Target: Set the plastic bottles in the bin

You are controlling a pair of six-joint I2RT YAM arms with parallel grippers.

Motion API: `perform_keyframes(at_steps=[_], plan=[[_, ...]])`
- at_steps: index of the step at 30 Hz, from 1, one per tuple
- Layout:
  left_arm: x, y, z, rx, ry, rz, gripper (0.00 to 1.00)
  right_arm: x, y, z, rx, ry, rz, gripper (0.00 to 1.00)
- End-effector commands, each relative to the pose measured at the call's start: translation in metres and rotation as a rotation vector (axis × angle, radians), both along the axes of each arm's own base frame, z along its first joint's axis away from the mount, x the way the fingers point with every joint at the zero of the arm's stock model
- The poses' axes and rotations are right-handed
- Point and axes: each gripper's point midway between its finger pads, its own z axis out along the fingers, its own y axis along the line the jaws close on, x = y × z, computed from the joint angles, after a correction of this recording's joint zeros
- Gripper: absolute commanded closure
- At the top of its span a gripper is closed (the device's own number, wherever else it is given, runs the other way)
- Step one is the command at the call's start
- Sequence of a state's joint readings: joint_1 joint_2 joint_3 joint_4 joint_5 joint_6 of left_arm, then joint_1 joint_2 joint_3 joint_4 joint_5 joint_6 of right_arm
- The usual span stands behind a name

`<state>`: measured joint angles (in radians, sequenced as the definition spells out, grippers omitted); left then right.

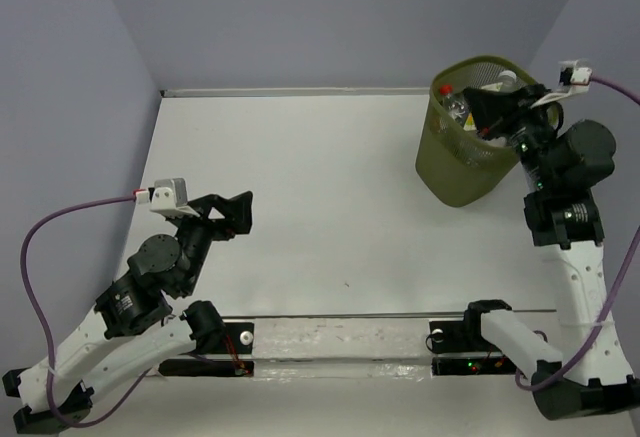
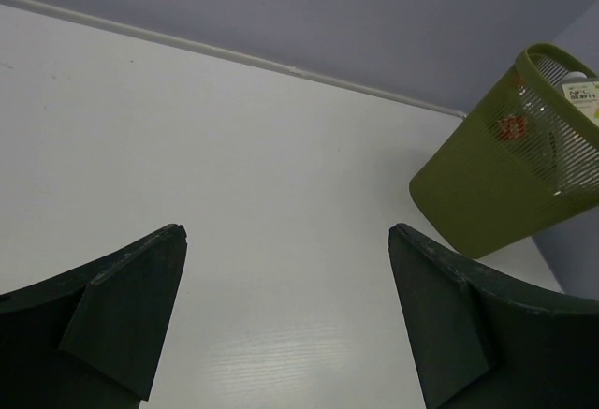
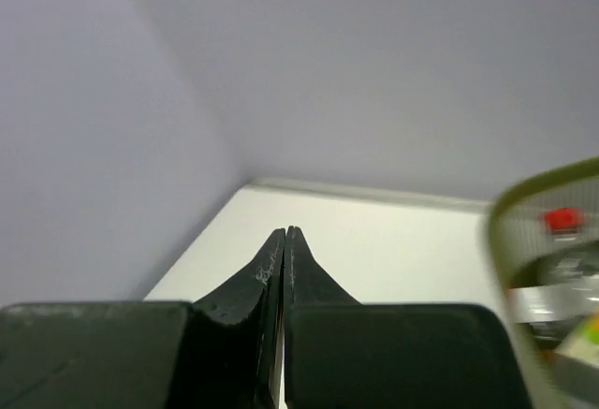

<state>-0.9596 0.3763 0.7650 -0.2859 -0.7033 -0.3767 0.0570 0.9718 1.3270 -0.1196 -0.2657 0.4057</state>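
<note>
The only bottles (image 1: 457,107) we see lie in the bin (image 1: 455,172) at the far right corner of the table (image 1: 330,157), so the task is probably finished. The right gripper (image 3: 285,233), closed and empty, hangs over the bin; the left gripper (image 2: 285,236) gapes open near the left edge.

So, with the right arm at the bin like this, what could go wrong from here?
1. The right tool is shut, with nothing between its fingers, and it hangs close to the rim of the bin. If it pulls back carelessly, it might catch the rim and tip the bin.
2. The plastic bottles seem to lie high, near the rim, so a tip could probably spill some onto the table.
</note>
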Motion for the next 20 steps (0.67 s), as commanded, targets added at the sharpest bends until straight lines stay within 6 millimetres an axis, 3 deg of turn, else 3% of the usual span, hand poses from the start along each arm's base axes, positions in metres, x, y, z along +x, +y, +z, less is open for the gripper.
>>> perform_keyframes(at_steps=[1, 2, 4, 5, 6, 8, 9, 10, 12, 15, 20], plan=[[-0.002, 0.002, 0.015, -0.039, -0.056, -0.012, 0.01, -0.08, 0.106, -0.031, 0.025, -0.029, 0.671, 1.0], [-0.003, 0.002, 0.018, -0.049, -0.069, -0.017, 0.01, -0.095, 0.115, -0.049, 0.022, -0.015, 0.729, 1.0], [-0.006, 0.003, 0.024, -0.068, -0.092, -0.033, 0.01, -0.118, 0.13, -0.062, 0.018, -0.034, 0.822, 1.0], [-0.007, 0.003, 0.027, -0.078, -0.107, -0.04, 0.01, -0.132, 0.138, -0.08, 0.023, -0.007, 0.873, 1.0], [-0.009, 0.003, 0.03, -0.088, -0.122, -0.053, 0.01, -0.137, 0.141, -0.087, 0.027, -0.01, 0.891, 1.0], [-0.01, 0.003, 0.034, -0.1, -0.139, -0.06, 0.01, -0.143, 0.142, -0.103, 0.046, 0.009, 0.911, 0.75], [-0.012, 0.004, 0.036, -0.11, -0.147, -0.063, 0.01, -0.142, 0.139, -0.116, 0.057, 0.022, 0.877, 0.31], [-0.012, 0.004, 0.037, -0.112, -0.151, -0.066, 0.01, -0.139, 0.137, -0.124, 0.058, 0.036, 0.852, 0.01], [-0.012, 0.004, 0.038, -0.115, -0.156, -0.065, 0.01, -0.134, 0.132, -0.139, 0.032, 0.064, 0.798, 0.0], [-0.01, 0.003, 0.039, -0.107, -0.154, -0.059, 0.01, -0.132, 0.126, -0.142, -0.015, 0.053, 0.748, 0.0], [-0.006, -0.003, 0.041, -0.095, -0.149, -0.067, 0.01, -0.13, 0.119, -0.132, -0.026, 0.001, 0.689, 0.0]])
